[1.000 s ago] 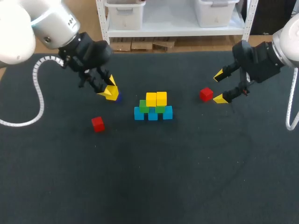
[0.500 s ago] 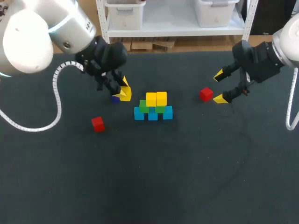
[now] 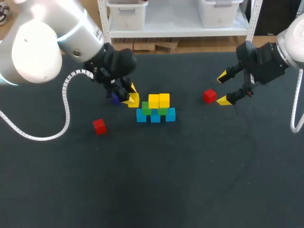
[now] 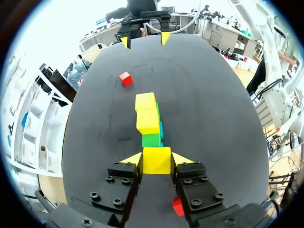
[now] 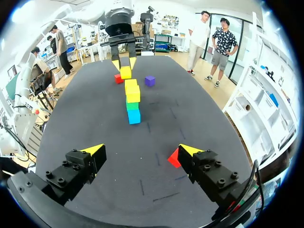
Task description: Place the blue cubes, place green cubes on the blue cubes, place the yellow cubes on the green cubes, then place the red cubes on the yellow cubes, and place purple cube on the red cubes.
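The stack stands mid-table: three blue cubes (image 3: 156, 117), two green cubes (image 3: 146, 109) on them, two yellow cubes (image 3: 158, 100) on top. My left gripper (image 3: 131, 98) is just left of the stack, shut on a third yellow cube (image 4: 156, 160), with the stack (image 4: 148, 121) straight ahead of its fingers. A purple cube (image 3: 114, 99) lies beside that gripper, partly hidden. One red cube (image 3: 99, 126) lies at the front left, another red cube (image 3: 209, 96) at the right. My right gripper (image 3: 223, 88) stands open beside that red cube (image 5: 173, 158), nothing between its fingers.
The dark mat (image 3: 152, 180) covers the table, with wide free room in front of the stack. The left arm's white cable (image 3: 61, 118) hangs over the left side. The purple cube (image 5: 150, 80) sits apart from the stack (image 5: 132, 102).
My left arm has moved right with the yellow cube, from well left of the stack to right beside it. The right arm and all cubes on the table have stayed put.
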You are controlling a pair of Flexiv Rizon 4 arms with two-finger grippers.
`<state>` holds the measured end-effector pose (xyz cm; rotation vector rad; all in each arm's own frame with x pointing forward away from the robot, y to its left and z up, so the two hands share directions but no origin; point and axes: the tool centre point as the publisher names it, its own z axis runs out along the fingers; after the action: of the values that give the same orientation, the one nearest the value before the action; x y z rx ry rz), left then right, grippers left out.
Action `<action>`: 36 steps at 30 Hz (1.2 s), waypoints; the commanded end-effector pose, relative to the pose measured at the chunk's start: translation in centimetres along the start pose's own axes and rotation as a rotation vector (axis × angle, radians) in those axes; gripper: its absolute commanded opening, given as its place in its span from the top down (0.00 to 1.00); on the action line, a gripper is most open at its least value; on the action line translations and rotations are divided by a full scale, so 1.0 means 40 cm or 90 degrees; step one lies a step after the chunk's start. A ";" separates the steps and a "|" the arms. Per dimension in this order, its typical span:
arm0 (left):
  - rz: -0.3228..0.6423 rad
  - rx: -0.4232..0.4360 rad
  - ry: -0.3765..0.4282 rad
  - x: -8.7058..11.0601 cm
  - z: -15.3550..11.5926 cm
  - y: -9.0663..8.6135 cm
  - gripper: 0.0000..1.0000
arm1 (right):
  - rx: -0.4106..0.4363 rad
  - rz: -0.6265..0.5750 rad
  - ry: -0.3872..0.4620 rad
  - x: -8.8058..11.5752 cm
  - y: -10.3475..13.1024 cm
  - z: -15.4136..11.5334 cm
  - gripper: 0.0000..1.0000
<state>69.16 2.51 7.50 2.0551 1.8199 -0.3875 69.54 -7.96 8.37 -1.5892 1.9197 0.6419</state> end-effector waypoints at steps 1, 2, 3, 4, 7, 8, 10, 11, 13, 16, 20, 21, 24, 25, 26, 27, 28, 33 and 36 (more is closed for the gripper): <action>-0.001 0.004 0.008 -0.012 0.008 0.014 1.00 | -0.001 0.000 -0.002 0.001 -0.002 0.001 0.00; 0.000 0.005 0.009 -0.014 0.009 0.016 1.00 | -0.001 0.000 -0.002 0.001 -0.002 0.001 0.00; 0.000 0.005 0.010 -0.016 0.009 0.018 1.00 | -0.001 0.000 -0.002 0.001 -0.002 0.001 0.00; 0.000 0.005 0.011 -0.017 0.010 0.020 1.00 | -0.001 0.000 -0.002 0.001 -0.002 0.001 0.00; 0.001 0.005 0.012 -0.023 0.012 0.025 1.00 | -0.001 0.000 -0.002 0.001 -0.002 0.001 0.00; 0.002 0.005 0.013 -0.025 0.014 0.027 1.00 | -0.001 0.000 -0.002 0.001 -0.002 0.001 0.00; 0.002 0.007 0.013 -0.027 0.018 0.029 1.00 | -0.001 0.000 -0.002 0.001 -0.002 0.001 0.00; 0.003 0.007 0.014 -0.029 0.019 0.030 1.00 | -0.001 0.000 -0.002 0.001 -0.002 0.001 0.00; 0.004 0.009 0.014 -0.032 0.022 0.032 1.00 | -0.001 0.000 -0.002 0.001 -0.002 0.001 0.00; 0.005 0.010 0.016 -0.035 0.024 0.034 1.00 | -0.001 0.000 -0.002 0.001 -0.002 0.001 0.00; 0.005 0.012 0.019 -0.035 0.027 0.037 1.00 | -0.001 0.000 -0.002 0.001 -0.002 0.001 0.00; 0.005 0.012 0.019 -0.035 0.028 0.037 1.00 | -0.001 0.000 -0.002 0.001 -0.002 0.001 0.00; 0.004 0.013 0.020 -0.034 0.030 0.039 1.00 | -0.001 0.000 -0.002 0.001 -0.002 0.001 0.00; 0.004 0.013 0.020 -0.034 0.030 0.039 1.00 | -0.001 0.000 -0.002 0.001 -0.002 0.001 0.00; 0.004 0.014 0.021 -0.034 0.031 0.039 1.00 | -0.001 0.000 -0.002 0.001 -0.002 0.001 0.00; 0.004 0.014 0.021 -0.034 0.032 0.040 1.00 | -0.001 0.000 -0.002 0.001 -0.002 0.001 0.00; 0.005 0.014 0.021 -0.034 0.032 0.040 1.00 | -0.001 0.000 -0.002 0.001 -0.002 0.001 0.00; 0.005 0.016 0.020 -0.035 0.039 0.042 1.00 | -0.001 0.000 -0.002 0.001 -0.002 0.001 0.00; 0.006 0.018 0.019 -0.036 0.041 0.042 1.00 | -0.001 0.000 -0.002 0.001 -0.002 0.001 0.00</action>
<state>70.44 0.51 6.89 2.0924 1.8290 -0.3821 69.54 -7.96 8.37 -1.5892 1.9197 0.6419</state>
